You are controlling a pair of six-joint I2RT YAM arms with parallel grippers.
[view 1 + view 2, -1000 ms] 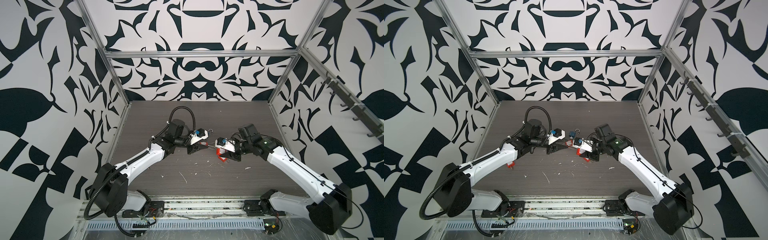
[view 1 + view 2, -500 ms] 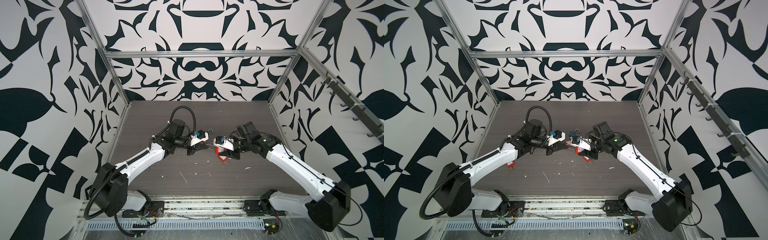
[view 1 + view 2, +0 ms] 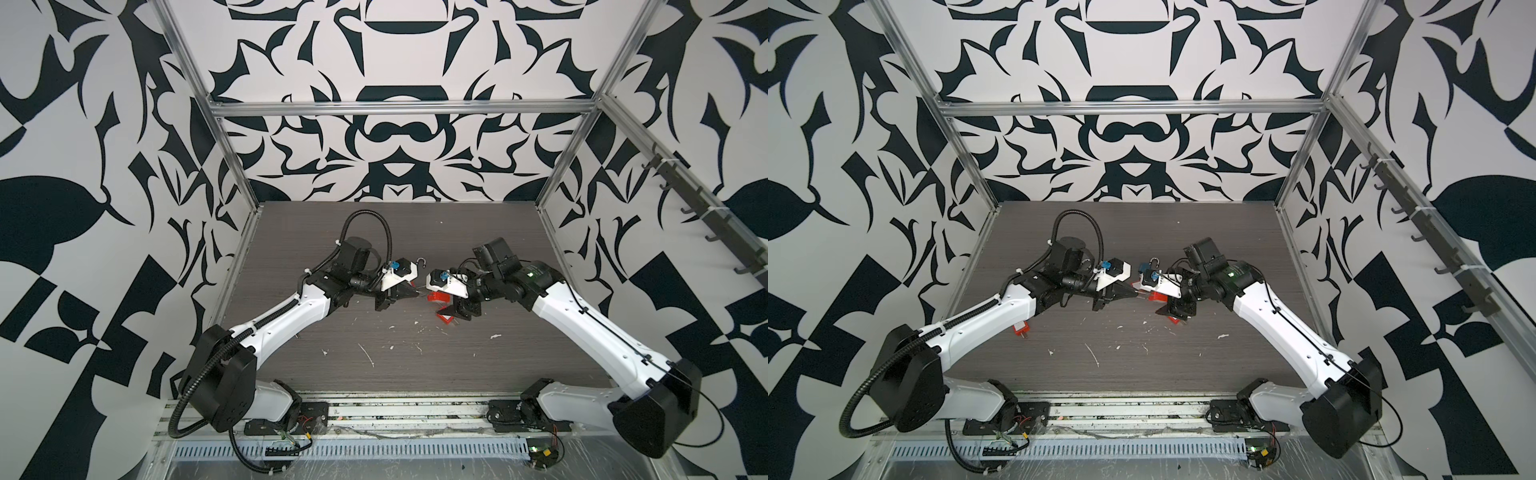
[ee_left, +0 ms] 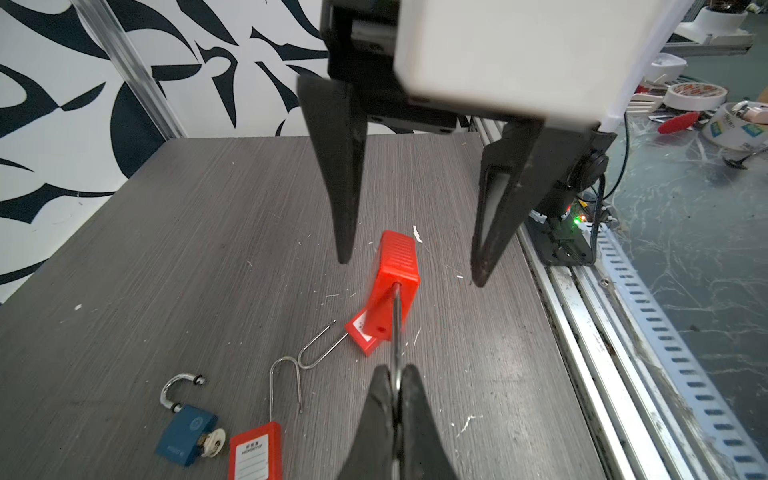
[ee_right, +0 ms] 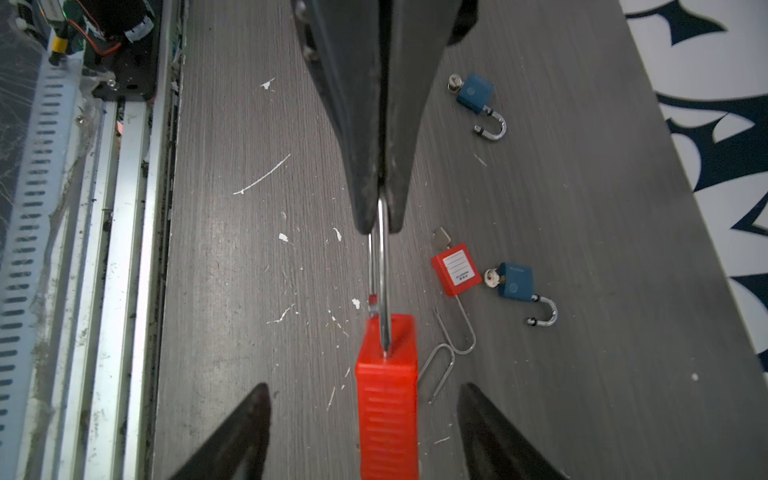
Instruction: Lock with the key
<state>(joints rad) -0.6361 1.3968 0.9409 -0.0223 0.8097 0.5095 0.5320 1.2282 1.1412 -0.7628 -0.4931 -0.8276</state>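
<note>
Entry: left gripper (image 4: 397, 371), fingers (image 4: 376, 415) pressed together and pinching the thin steel shackle (image 4: 395, 332) of the red padlock (image 4: 398, 266). The lock body hung just beyond those fingertips, above the table (image 4: 166, 249). Right gripper (image 5: 363, 386), fingers (image 5: 237, 432) spread wide, one on each side of the lock body, with a gap showing on both sides and nothing touched. Loose on the table to one side of both sets of fingers lay a blue padlock (image 5: 515, 280) with a key (image 5: 492, 277) in its base, a second blue padlock (image 5: 476, 93) and a labelled red lock (image 5: 455, 268). Hidden: the frame edge cut off the held lock's far end in the right wrist view, so its keyway could not be made out. In a top view the lock was only a red patch (image 3: 439, 297) between the gripper housings. Changes over the last second: the left fingers had drawn shut on the shackle, and the right fingers had parted from the body.
</note>
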